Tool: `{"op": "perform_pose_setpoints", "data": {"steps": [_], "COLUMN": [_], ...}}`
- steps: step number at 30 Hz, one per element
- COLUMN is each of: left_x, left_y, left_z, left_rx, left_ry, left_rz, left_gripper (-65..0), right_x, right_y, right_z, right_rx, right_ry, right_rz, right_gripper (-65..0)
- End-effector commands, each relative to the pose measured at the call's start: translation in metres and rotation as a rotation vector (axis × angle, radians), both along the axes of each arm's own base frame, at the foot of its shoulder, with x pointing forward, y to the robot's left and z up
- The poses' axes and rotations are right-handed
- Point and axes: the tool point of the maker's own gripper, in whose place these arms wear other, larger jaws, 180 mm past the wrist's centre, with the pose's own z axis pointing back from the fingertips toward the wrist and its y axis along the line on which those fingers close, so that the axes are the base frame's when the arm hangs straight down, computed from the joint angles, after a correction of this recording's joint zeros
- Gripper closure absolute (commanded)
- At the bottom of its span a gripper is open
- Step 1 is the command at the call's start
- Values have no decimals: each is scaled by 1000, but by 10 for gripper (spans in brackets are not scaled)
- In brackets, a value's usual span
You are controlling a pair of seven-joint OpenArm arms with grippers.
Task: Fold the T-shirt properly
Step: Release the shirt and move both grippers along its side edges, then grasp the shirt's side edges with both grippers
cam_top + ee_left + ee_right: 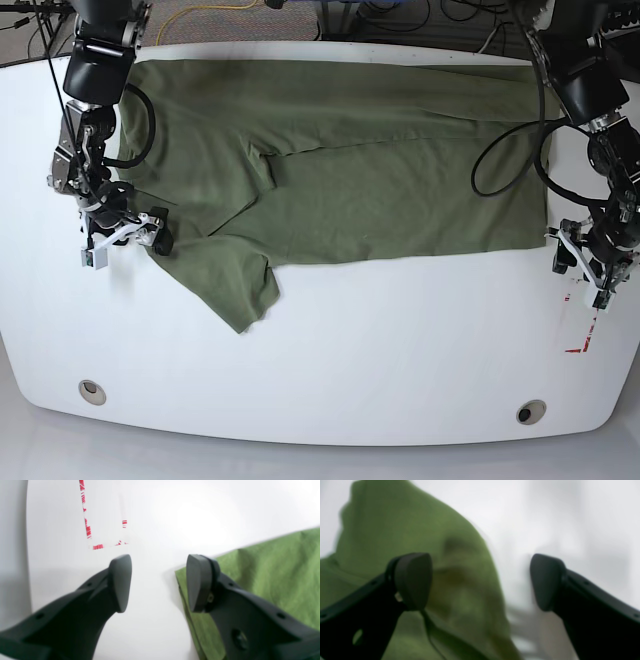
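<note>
The olive-green T-shirt (360, 170) lies spread across the far half of the white table (330, 370), with one sleeve (235, 285) sticking out toward the front left. My left gripper (158, 582) is open just off the shirt's front right corner (262, 580); one finger (200, 582) sits over the cloth's edge and the other over bare table. In the base view the left gripper (585, 262) is raised above that corner. My right gripper (481, 581) is open beside the shirt's left edge (420, 530), blurred, and holds nothing. It appears in the base view too (125, 235).
Red tape marks (87, 527) lie on the table beyond the left gripper, also near the right edge (580, 330). Two round holes (92, 391) (531, 411) sit near the table's front edge. Cables (400, 20) run behind the table.
</note>
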Motion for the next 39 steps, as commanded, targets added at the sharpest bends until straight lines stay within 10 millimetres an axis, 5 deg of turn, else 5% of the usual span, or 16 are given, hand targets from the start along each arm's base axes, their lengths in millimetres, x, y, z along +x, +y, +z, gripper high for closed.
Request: {"op": "perform_pose_setpoints", "data": {"steps": [1,9,12,26,39], "left_x": [6,4,2,-1,9], "left_y": [6,7,8,8,1], "left_z": [15,1,-10,-41,-73], "left_rx": [13,-14,-36,-110,-186], "left_ry": [-45,-10,21,82,204], "left_rz": [4,13,22,45,40], "left_gripper": [-329,-329,-329,-332,-333], "right_x": [16,16,16,17,17], "right_y": [-7,9,16,27,27], "right_z": [18,11,8,5,5], "right_rx": [-15,-22,-25,-6,-8], "right_ry": [-42,-20,-11,-12,-12], "right_rz": [5,53,74,82,85], "right_gripper": [-591,-588,-534,-16,-6]}}
